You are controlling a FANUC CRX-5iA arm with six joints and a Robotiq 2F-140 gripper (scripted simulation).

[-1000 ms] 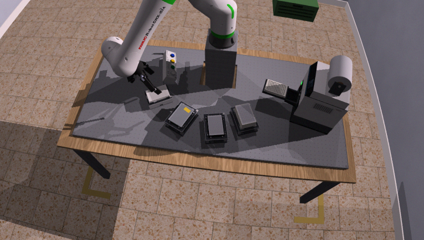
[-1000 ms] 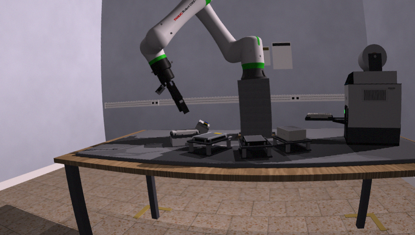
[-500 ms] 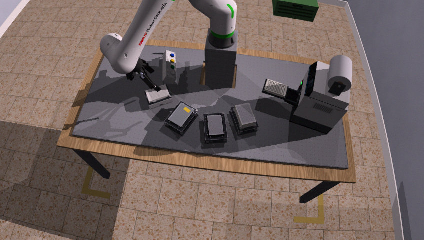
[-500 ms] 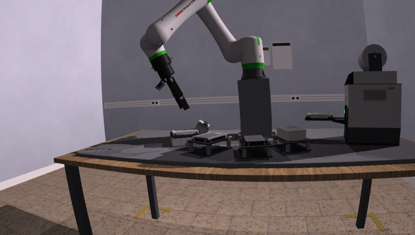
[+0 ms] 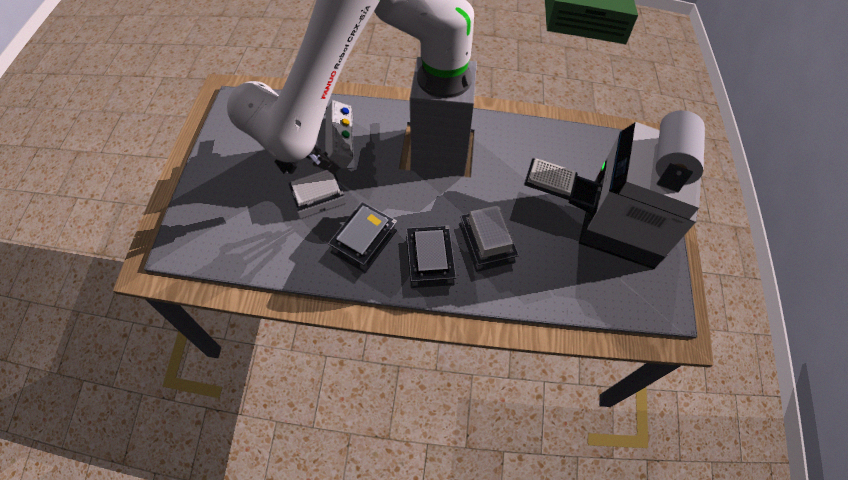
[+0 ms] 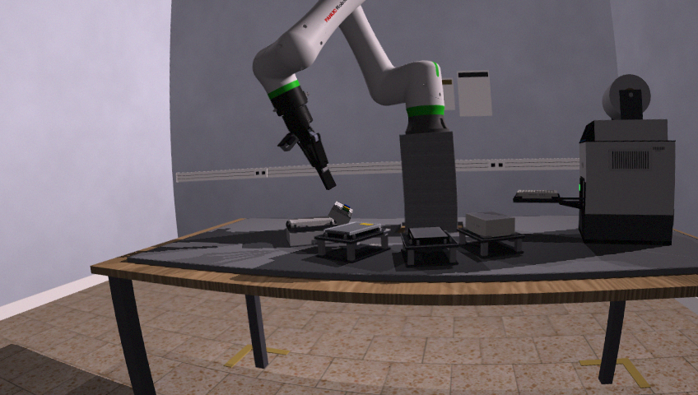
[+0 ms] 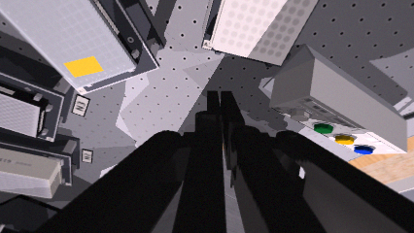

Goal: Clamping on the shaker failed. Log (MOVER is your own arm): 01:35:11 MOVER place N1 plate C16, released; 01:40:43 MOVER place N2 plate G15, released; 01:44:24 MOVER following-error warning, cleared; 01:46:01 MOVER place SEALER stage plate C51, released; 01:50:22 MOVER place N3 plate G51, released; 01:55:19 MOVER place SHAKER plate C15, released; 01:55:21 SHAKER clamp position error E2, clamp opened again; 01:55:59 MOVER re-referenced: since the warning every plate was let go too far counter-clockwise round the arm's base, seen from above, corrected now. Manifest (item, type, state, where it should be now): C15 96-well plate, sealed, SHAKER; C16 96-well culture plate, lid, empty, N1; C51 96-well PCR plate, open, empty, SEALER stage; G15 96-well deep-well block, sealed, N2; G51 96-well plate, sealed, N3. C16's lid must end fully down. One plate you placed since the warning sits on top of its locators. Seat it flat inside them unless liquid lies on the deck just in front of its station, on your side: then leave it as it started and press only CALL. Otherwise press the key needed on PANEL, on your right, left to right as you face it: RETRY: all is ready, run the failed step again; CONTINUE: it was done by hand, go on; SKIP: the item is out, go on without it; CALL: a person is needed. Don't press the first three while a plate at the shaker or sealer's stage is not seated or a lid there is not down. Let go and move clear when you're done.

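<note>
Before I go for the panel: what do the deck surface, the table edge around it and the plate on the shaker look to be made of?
Deck: dark grey and matte with a regular grid of small holes, so likely a metal breadboard.
Table edge: light brown with streaky grain, apparently wood or veneer.
Plate on the shaker: pale and smooth-looking with a dotted well pattern, probably plastic under a seal; the exact material cannot be told.
</note>
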